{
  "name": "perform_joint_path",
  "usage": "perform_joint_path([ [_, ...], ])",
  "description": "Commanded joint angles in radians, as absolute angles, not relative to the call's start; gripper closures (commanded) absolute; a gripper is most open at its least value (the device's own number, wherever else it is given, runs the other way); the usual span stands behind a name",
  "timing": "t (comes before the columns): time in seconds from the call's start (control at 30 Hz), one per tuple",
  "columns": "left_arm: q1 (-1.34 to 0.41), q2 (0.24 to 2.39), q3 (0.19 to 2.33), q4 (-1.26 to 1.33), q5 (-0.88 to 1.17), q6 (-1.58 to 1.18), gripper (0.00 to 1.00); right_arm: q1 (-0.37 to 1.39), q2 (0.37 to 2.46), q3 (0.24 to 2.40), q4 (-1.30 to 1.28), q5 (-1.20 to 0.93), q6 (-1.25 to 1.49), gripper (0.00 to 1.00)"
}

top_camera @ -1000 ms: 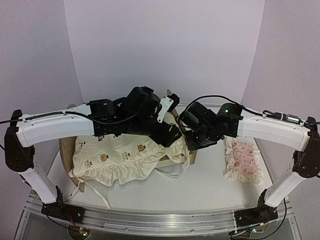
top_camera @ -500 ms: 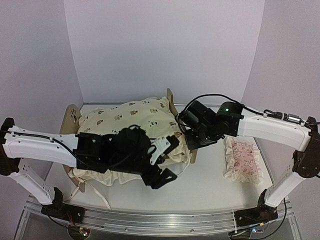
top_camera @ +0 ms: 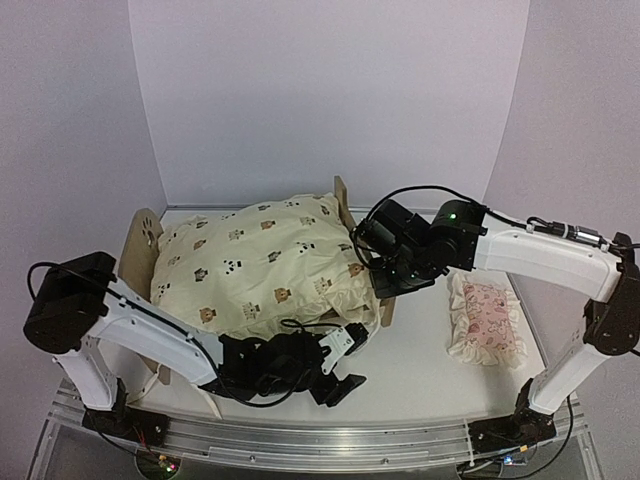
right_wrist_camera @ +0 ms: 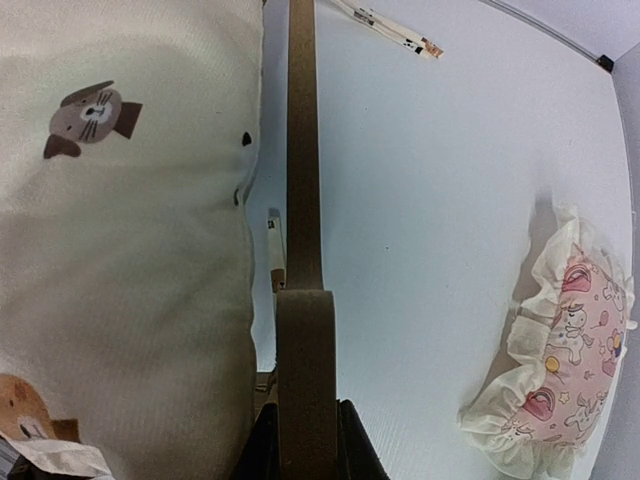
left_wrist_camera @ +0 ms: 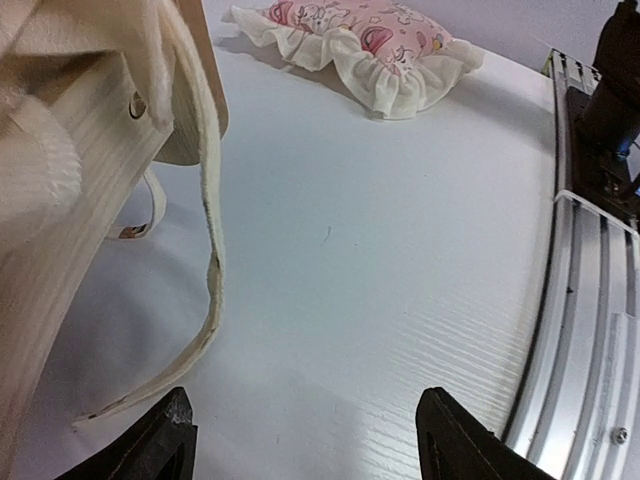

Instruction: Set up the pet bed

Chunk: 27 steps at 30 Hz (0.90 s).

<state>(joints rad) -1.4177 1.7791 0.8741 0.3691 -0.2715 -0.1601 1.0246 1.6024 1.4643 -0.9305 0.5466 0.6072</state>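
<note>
While right gripper clamps the pet bed, left gripper hangs open, empty.

A white table carries the light-wood pet bed, which stands across its left and middle. A pink ruffled pillow lies flat on the right, apart from the bed. A cream tie strap trails over the surface beside the frame. A metal rail runs along the near edge.

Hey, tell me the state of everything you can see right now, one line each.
Bed: upright on the table, cushion on top.
Cushion: lying on the bed, tie hanging loose.
Pillow: flat on the table, clear of the bed.
Left gripper: open, empty.
Right gripper: shut on the bed's footboard.
</note>
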Motion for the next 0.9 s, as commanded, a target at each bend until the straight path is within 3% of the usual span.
perform_joint_path([
  [0.0, -1.39, 1.888, 0.942, 0.57, -0.354, -0.139, 0.23, 1.023, 1.553, 1.532, -0.916, 0.714, 0.622, 1.0],
  [0.53, -1.271, 2.156, 1.006, 0.944, -0.406, -0.056, 0.33, 1.034, 1.536, 1.514, -0.923, 0.687, 0.654, 1.0],
  [0.87, -1.261, 2.306, 1.094, 1.189, -0.567, -0.002, 0.37, 1.048, 1.529, 1.505, -0.927, 0.667, 0.689, 1.0],
])
